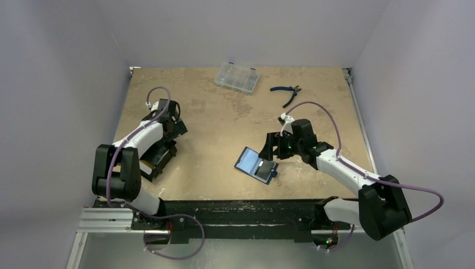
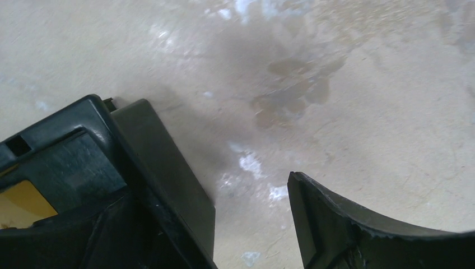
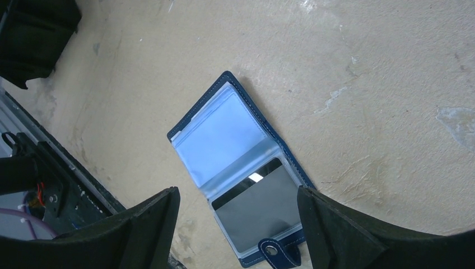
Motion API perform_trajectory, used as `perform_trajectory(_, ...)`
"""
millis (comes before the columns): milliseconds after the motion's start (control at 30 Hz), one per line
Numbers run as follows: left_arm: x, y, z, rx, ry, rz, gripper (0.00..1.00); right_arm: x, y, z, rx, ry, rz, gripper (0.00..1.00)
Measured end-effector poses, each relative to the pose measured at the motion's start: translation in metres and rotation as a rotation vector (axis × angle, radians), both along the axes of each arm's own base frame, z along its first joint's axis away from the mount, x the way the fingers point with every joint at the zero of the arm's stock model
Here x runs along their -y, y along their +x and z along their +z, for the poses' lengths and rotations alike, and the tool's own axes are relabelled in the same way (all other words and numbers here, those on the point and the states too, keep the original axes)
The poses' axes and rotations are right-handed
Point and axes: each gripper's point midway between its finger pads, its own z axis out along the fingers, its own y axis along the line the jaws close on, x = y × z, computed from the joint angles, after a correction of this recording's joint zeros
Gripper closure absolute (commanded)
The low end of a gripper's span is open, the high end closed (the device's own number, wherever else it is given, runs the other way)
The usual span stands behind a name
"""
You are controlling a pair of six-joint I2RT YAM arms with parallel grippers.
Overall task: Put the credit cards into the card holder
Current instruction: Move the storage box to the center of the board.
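The card holder (image 1: 255,164) lies open on the table, navy outside with clear sleeves inside. In the right wrist view the card holder (image 3: 224,131) shows a grey credit card (image 3: 263,210) with a dark stripe inside its lower sleeve, and its snap tab (image 3: 278,251) sticks out below. My right gripper (image 1: 273,147) (image 3: 236,193) hovers open over that card, holding nothing. My left gripper (image 1: 170,119) (image 2: 252,193) is at the left of the table, partly open, with a black box's side wall between its fingers.
A black open-topped box (image 1: 158,159) (image 2: 56,162) sits just under the left gripper, with something yellowish inside. A clear compartment case (image 1: 237,77) and blue-handled pliers (image 1: 287,92) lie at the back. Walls enclose the table on three sides.
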Motion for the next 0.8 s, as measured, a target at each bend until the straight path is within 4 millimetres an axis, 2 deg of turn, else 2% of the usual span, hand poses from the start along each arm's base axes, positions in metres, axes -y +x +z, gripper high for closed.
perform_trajectory(333,0.017,0.047,-0.011,0.039,-0.02,-0.162,0.17,0.0,-0.001,-0.009,-0.027,-0.012,0.0,0.15)
perform_trajectory(500,0.023,0.063,-0.013,0.04,-0.021,-0.225,0.11,0.0,-0.001,-0.013,-0.04,-0.017,0.001,0.15)
perform_trajectory(667,0.023,0.063,0.006,0.053,-0.024,-0.238,0.08,-0.001,-0.002,-0.012,-0.041,-0.008,0.01,0.15)
perform_trajectory(733,0.021,0.057,0.022,0.054,-0.019,-0.228,0.07,-0.003,-0.001,-0.012,-0.041,-0.003,0.014,0.15)
perform_trajectory(800,0.015,0.051,0.047,0.056,0.001,-0.19,0.05,-0.004,-0.001,-0.014,-0.043,-0.001,0.017,0.15)
